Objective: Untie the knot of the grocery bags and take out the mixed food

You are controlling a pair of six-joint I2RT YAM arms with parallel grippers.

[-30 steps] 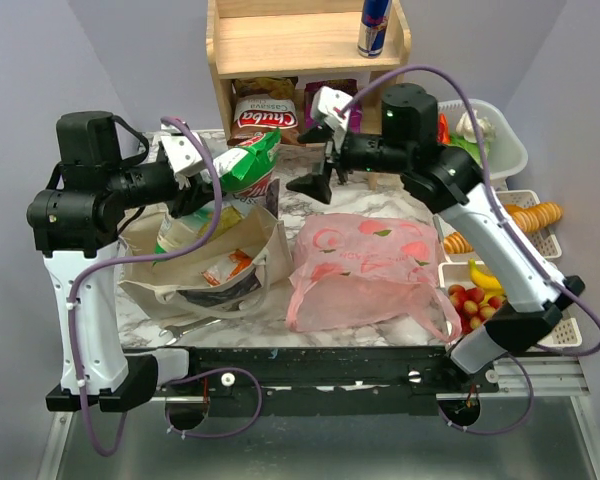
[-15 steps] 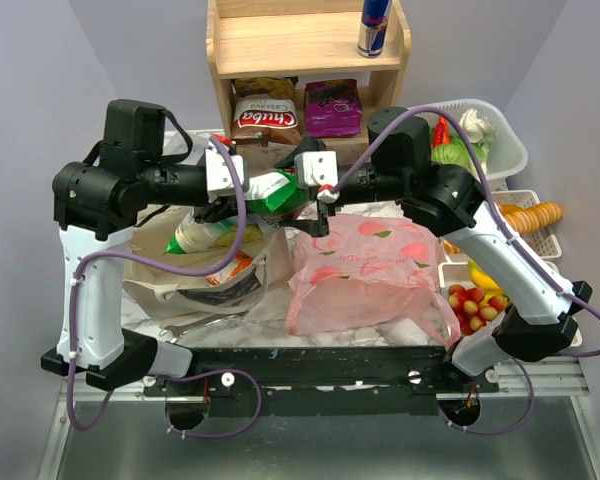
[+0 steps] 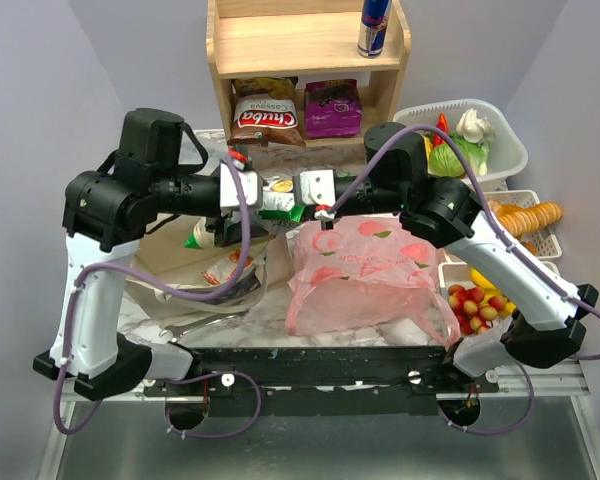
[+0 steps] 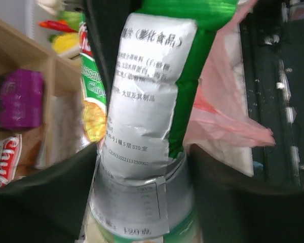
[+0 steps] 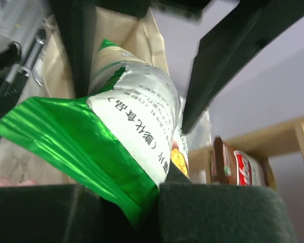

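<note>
Above the middle of the worktop, the green-and-white snack bag [image 3: 280, 190] hangs in the air between both arms. The left gripper [image 4: 142, 164] is letting go of its white printed belly, one dark finger on each side. The right gripper [image 5: 157, 202] pinches the bag's green sealed end between its closed pads. Below and to the left, toward the left edge, the beige canvas tote [image 3: 205, 285] sits slumped with its mouth open and some packets showing inside. Just beside it, to the right, the pink bag [image 3: 370, 265] lies crumpled, and its near side is gaping. I cannot make out its knot from any view. Along the right edge, trays hold a banana [image 3: 485, 278] and other food, and a white basket [image 3: 505, 150] stands at the far right corner. At the far edge stands a wooden shelf [image 3: 310, 45].
</note>
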